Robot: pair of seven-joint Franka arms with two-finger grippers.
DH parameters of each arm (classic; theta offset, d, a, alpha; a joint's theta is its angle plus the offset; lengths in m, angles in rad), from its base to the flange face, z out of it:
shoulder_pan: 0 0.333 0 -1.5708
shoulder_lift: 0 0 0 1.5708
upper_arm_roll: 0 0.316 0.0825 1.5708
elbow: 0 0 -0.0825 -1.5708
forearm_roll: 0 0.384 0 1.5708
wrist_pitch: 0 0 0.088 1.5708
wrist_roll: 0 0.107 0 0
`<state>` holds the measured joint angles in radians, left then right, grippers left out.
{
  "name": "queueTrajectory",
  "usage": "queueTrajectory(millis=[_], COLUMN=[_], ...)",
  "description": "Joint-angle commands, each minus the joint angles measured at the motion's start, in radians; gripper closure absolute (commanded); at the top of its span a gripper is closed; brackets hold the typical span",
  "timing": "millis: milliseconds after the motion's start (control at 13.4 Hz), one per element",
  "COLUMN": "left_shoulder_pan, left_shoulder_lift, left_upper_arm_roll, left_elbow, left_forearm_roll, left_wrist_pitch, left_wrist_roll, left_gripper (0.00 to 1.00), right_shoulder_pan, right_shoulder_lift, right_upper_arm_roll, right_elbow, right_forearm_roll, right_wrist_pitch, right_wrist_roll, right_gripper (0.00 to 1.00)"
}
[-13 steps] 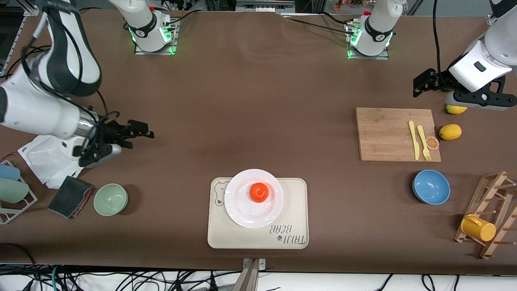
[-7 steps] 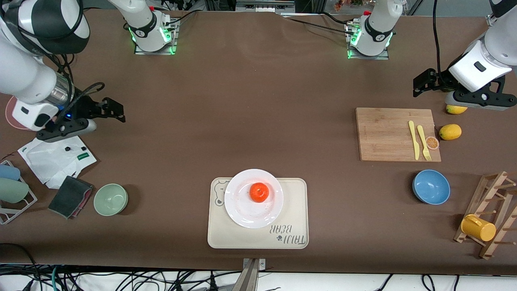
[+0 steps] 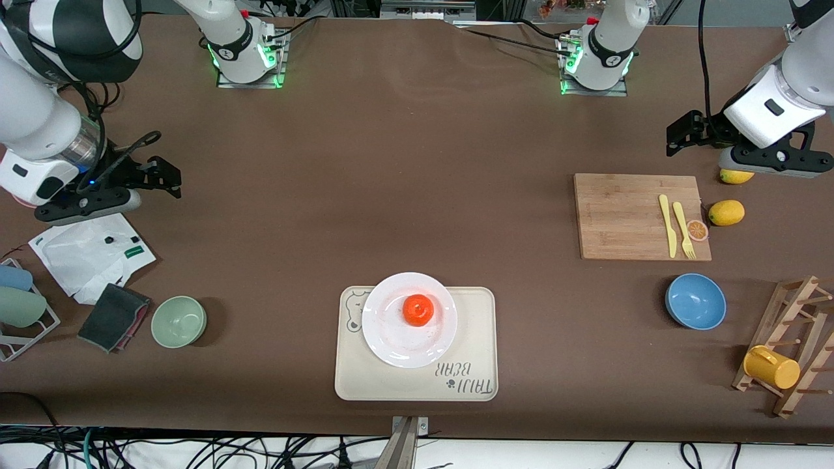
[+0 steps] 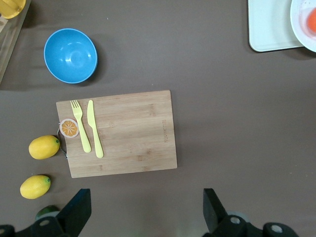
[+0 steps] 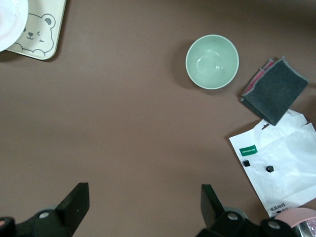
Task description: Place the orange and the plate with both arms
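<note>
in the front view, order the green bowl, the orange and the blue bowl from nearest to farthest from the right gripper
From the right gripper, open over bare table at the right arm's end:
1. Green bowl, at the same end, nearer the front camera.
2. Orange, on the white plate mid-table.
3. Blue bowl, toward the left arm's end.

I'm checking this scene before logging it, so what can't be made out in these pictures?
- Second lemon: front view, mostly hidden under the left arm's wrist.
- Plate: left wrist view, cut off by the frame edge, orange barely showing.
- Pink object: right wrist view, cut off at the corner, cannot be identified.
</note>
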<state>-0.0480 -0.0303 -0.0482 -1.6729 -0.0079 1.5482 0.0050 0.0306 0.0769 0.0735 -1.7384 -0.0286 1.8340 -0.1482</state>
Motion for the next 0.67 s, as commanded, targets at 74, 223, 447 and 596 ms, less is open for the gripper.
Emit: queueTrajectory(millis=[74, 223, 447, 596], left_shoulder_pan=[-0.001, -0.001, -0.001, -0.001], left_shoulder_lift=[0.01, 0.01, 0.01, 0.01], left_upper_arm_roll=[0.004, 0.004, 0.004, 0.004], left_elbow=[0.027, 0.028, 0.028, 0.028], left_forearm_roll=[-0.02, -0.02, -0.02, -0.02], left_wrist_pitch=[-0.023, -0.023, -0.023, -0.023], left_wrist_roll=[0.012, 0.012, 0.012, 0.012], left_gripper=[0.0, 0.0, 0.0, 0.0], right_shoulder_pan=[0.006, 0.009, 0.009, 0.008], right_shoulder_lift=[-0.009, -0.014, -0.019, -0.051], right_upper_arm_roll=[-0.015, -0.017, -0.008, -0.008], right_elbow=[0.014, 0.03, 0.06, 0.056], right_forearm_roll=[0.013, 0.013, 0.018, 0.019], right_wrist_pitch=[-0.024, -0.048, -0.166, -0.177], right_wrist_roll=[0.03, 0.038, 0.13, 0.128], right_gripper=[0.0, 0.0, 0.0, 0.0])
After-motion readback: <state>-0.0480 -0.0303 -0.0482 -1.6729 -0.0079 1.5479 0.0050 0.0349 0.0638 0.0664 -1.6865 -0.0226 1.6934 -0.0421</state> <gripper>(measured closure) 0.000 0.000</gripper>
